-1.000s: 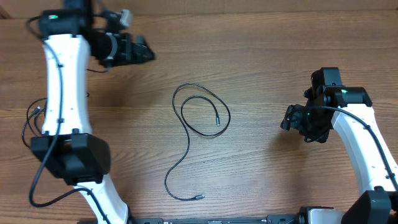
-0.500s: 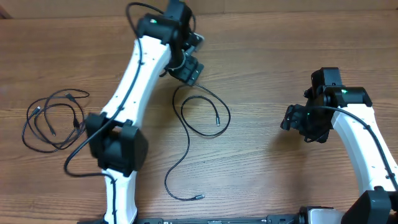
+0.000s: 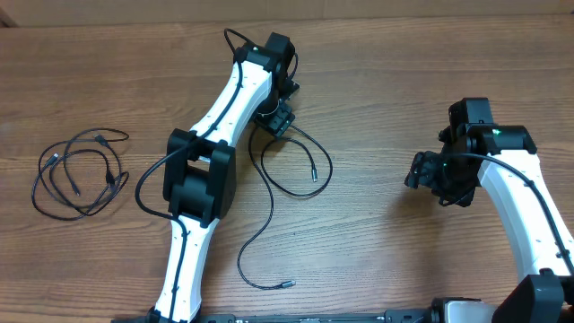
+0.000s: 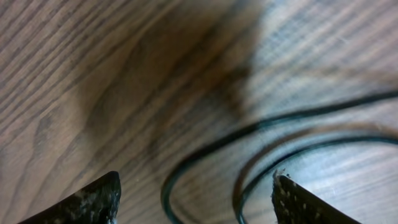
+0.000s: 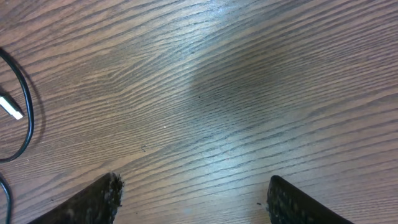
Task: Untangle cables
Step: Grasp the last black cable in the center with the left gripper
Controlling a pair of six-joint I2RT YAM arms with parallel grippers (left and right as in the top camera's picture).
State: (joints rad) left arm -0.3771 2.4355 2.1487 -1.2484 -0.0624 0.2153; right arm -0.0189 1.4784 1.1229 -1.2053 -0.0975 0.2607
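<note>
One thin black cable point(image 3: 272, 199) lies mid-table: a double loop at the rear, then a tail running forward to a small plug point(image 3: 287, 283). A bundle of several more looped cables point(image 3: 100, 137) rests at the far left. My left gripper point(image 3: 280, 121) hovers low over the rear of the loop, open. In the left wrist view two strands of the cable point(image 4: 261, 124) curve between its fingertips point(image 4: 93, 199), ungripped. My right gripper point(image 3: 417, 170) stands open to the right of the loop, with only bare wood between its fingers point(image 5: 93, 202). The cable's silvery plug tip point(image 5: 11, 107) shows at that view's left edge.
The left arm point(image 3: 224, 99) stretches diagonally from its base at the front edge to the rear middle, passing between the left bundle and the middle cable. The right arm point(image 3: 520, 197) occupies the right side. The wooden table point(image 3: 377, 260) carries nothing else.
The left arm has swung from the far left rear to the middle, over the loop's rear, uncovering the bundle at the left; its jaws have narrowed a little. The right arm is still.
</note>
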